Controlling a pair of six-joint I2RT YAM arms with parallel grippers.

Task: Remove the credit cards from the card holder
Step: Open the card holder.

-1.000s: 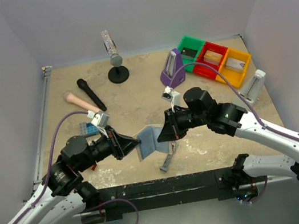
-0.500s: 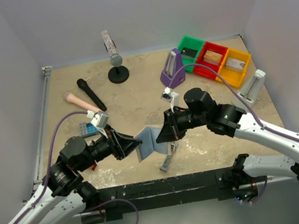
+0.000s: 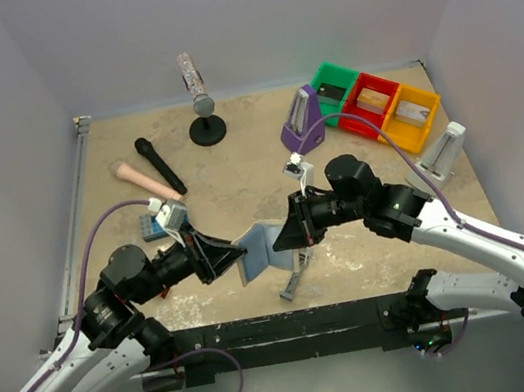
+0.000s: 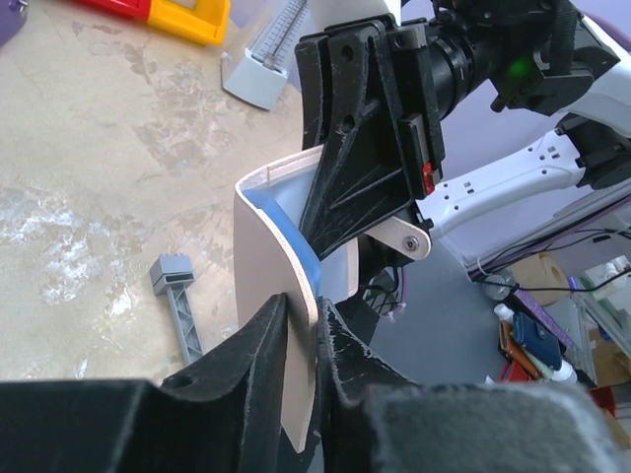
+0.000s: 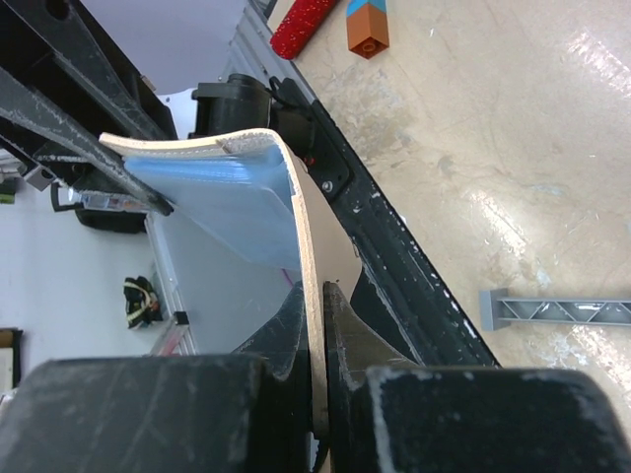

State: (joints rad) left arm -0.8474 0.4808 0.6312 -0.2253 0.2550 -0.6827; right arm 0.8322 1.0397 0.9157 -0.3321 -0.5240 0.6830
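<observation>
We hold the tan-and-blue bifold card holder (image 3: 259, 248) open above the table's (image 3: 236, 165) near edge, left gripper (image 4: 301, 330) and right gripper (image 5: 315, 301) each clamped on 1 half. No cards show; next, 1 claw likely frees to pull them.

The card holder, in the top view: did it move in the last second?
No. The card holder still stands folded open just beyond the grey bar, at the same gap from it.

Card holder (image 3: 257, 248) spread in a V btwn L gripper (image 3: 240, 254) and R gripper (image 3: 283, 239), one flap at each tip. Grey bar (image 3: 296, 273) lies near R gripper, base side.
</observation>
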